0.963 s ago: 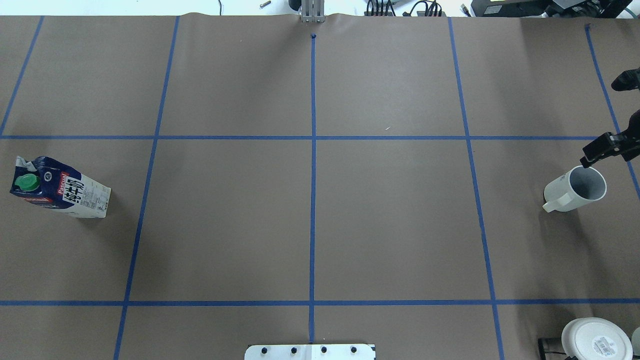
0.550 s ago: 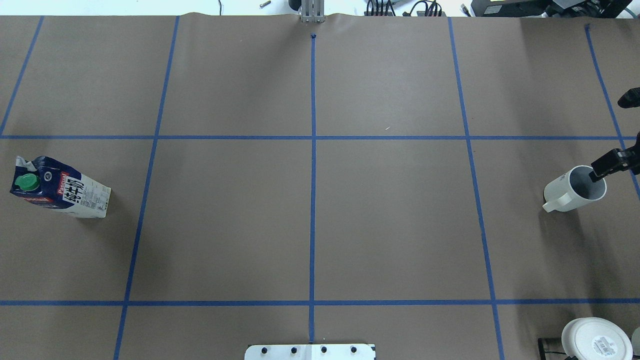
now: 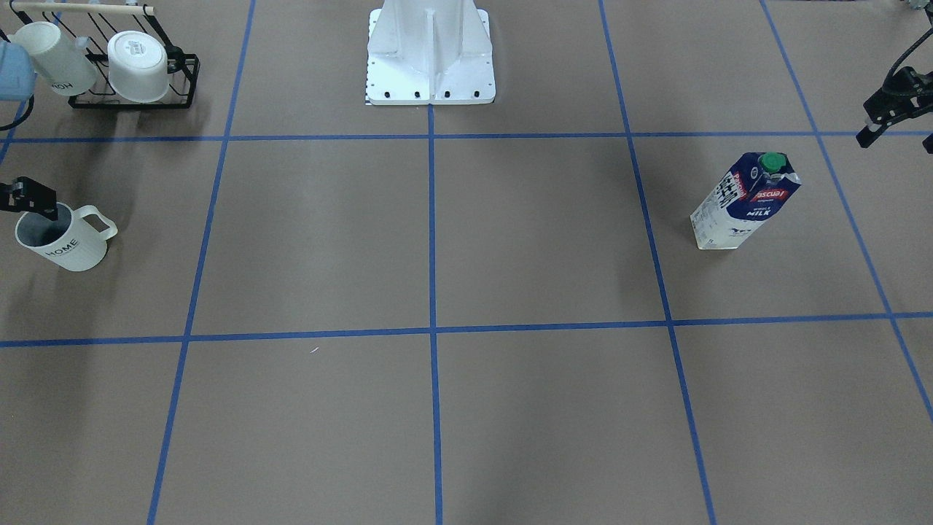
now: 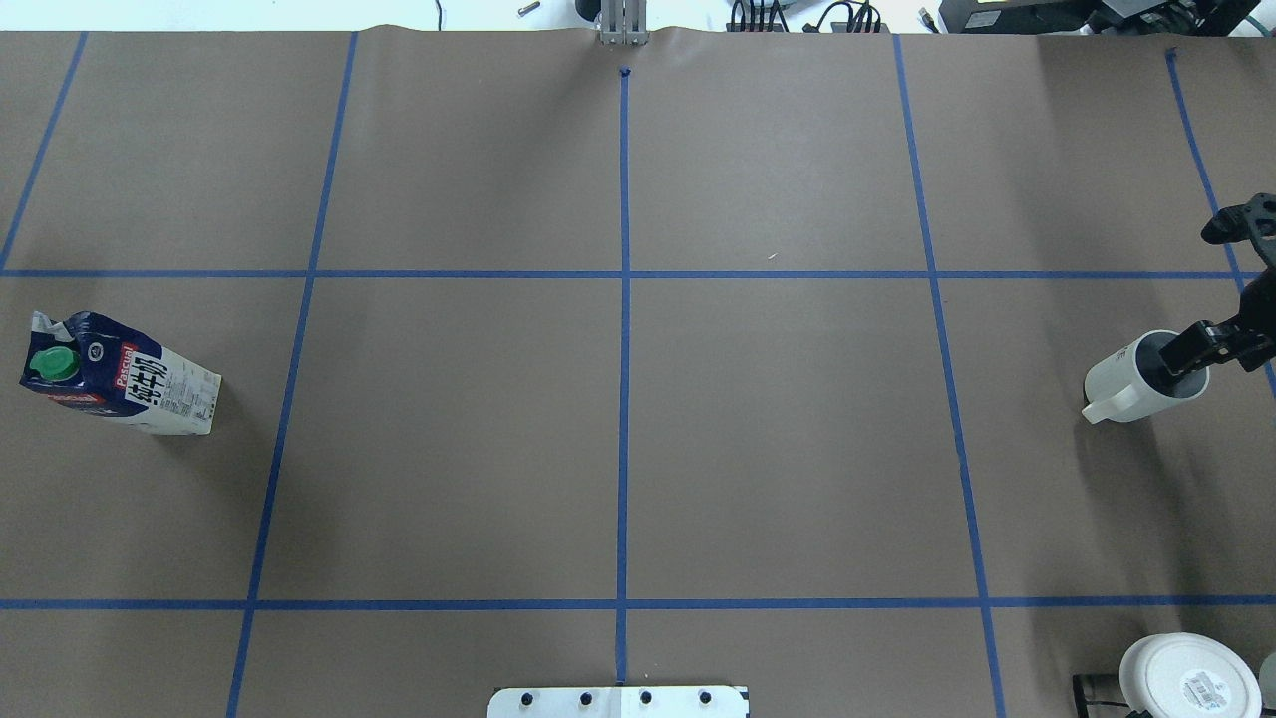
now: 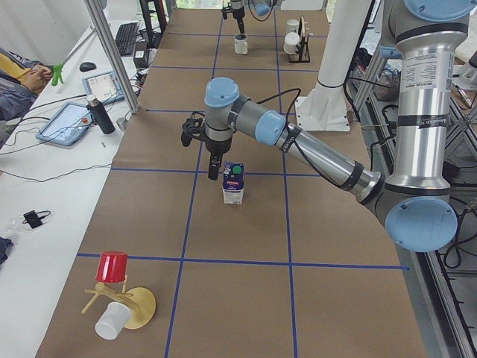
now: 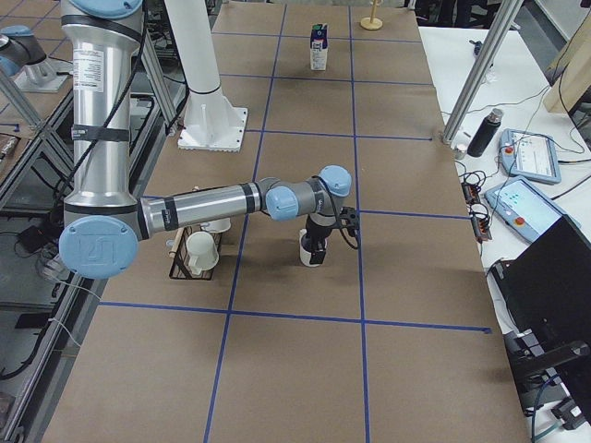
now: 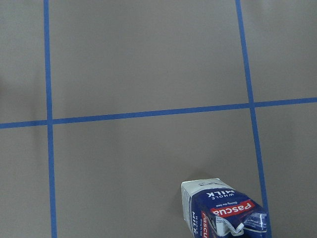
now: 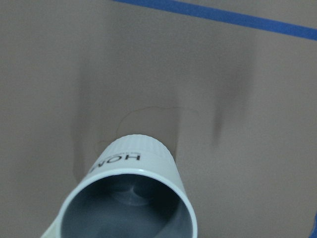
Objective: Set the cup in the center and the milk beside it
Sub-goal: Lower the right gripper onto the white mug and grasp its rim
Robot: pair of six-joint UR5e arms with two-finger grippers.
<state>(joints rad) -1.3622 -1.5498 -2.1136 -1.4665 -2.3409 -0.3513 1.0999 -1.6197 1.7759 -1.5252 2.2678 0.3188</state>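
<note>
The cup (image 4: 1126, 379), a white "HOME" mug (image 3: 62, 244), stands upright at the table's right side. My right gripper (image 4: 1214, 287) is open. Its near finger (image 4: 1188, 351) dips into the cup's mouth and the other stands beyond the far rim. The right wrist view shows the cup's rim (image 8: 131, 198) just below the camera. The milk (image 4: 120, 374) stands at the left side, green cap up (image 3: 747, 208). My left gripper (image 5: 200, 151) is open and empty, hanging above and beside the milk (image 5: 233, 183). One of its fingers (image 3: 872, 133) shows in the front view.
A black wire rack (image 3: 182, 80) with two tipped white mugs stands by the robot's right, near the cup. The white robot base (image 3: 430, 69) is at the near edge. A red cup on a wooden stand (image 5: 115, 287) is at the left end.
My right gripper has moved towards the robot and down, so its near finger has gone from beside the cup's far rim into its mouth. The cup and the milk have not moved.
</note>
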